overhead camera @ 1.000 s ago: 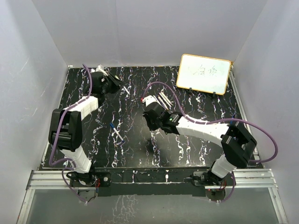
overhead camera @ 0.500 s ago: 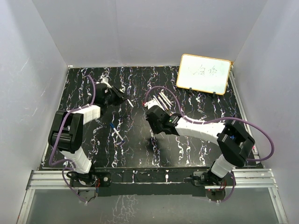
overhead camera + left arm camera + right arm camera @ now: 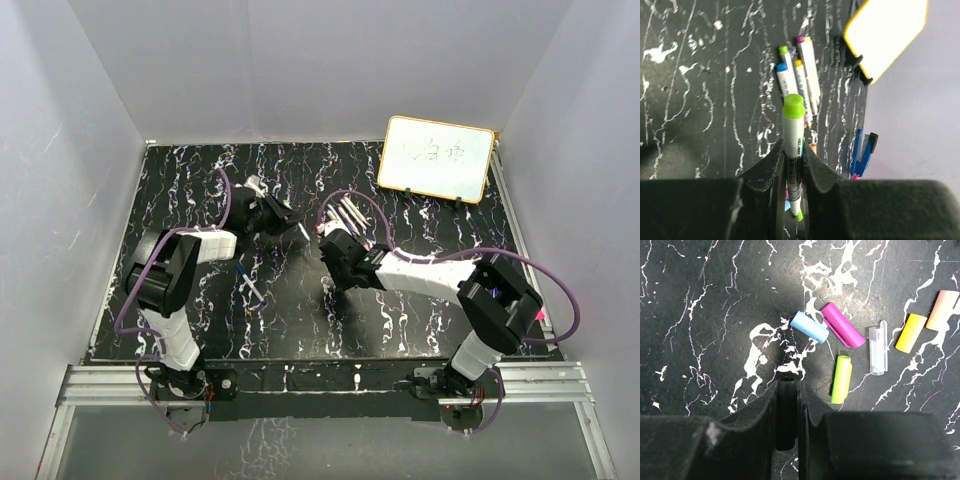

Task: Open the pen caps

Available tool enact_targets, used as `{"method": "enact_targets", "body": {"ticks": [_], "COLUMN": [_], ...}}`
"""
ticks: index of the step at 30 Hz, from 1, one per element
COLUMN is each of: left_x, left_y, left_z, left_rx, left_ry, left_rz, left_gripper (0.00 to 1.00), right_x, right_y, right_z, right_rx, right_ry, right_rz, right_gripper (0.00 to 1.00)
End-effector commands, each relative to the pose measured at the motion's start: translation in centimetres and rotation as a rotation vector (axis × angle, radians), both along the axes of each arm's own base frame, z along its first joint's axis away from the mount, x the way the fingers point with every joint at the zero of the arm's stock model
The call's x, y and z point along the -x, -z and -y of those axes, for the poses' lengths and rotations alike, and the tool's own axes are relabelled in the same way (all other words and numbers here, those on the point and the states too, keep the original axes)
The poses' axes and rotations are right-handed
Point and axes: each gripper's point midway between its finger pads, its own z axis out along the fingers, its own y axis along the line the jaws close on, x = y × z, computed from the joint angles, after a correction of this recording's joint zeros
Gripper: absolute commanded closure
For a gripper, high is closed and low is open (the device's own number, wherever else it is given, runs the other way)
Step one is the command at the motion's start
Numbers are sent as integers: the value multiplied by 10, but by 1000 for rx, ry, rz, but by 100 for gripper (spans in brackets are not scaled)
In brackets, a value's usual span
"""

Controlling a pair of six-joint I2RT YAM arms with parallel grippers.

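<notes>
Whiteboard (image 3: 885,35) and a blue object (image 3: 860,150) were seen to the right of four pens (image 3: 810,75) laid side by side. One green-capped pen (image 3: 793,132) was clamped in the left gripper (image 3: 792,162); a black cap (image 3: 786,415) was pinched in the right gripper (image 3: 787,390), six loose caps (image 3: 841,380) lying ahead.

L arm (image 3: 165,338) & R arm (image 3: 425,276): same build. Link shells white, boxy, w/ rounded edges; joint housings btwn them black, chunky. Each arm carries a purple cable (image 3: 577,305) on the outside, hanging in loose loops. Both bases (image 3: 185,382) black, w/ thin wires at the foot. L gripper (image 3: 792,150) & R gripper (image 3: 787,390): fingers (image 3: 760,410) matte black, inner faces curved, on a wide blocky black body.
</notes>
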Motion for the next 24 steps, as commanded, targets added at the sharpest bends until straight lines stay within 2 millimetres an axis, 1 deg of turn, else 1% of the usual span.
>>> {"method": "enact_targets", "body": {"ticks": [1, 4, 11, 18, 20, 21, 24], "left_x": [-10, -15, -20, -20, -20, -20, -21], "left_y": [-4, 0, 10, 24, 27, 29, 35], "left_z": [16, 24, 41, 52, 55, 56, 57], "left_rx": [37, 50, 68, 63, 63, 62, 61], "left_ry": [6, 10, 22, 27, 26, 25, 16], "left_rz": [21, 14, -3, -24, -30, -32, -42], "left_gripper": [100, 100, 100, 100, 100, 100, 100], "right_x": [-5, -6, -6, -4, -4, -4, -5], "right_y": [1, 5, 10, 13, 13, 13, 12], "right_z": [-2, 0, 4, 3, 3, 3, 3], "right_rx": [-28, -25, -23, -27, -27, -30, -32], "right_ry": [19, 23, 27, 22, 22, 22, 22], "right_rz": [9, 0, -11, -21, -22, -22, -21], "right_gripper": [100, 99, 87, 76, 75, 73, 72]}}
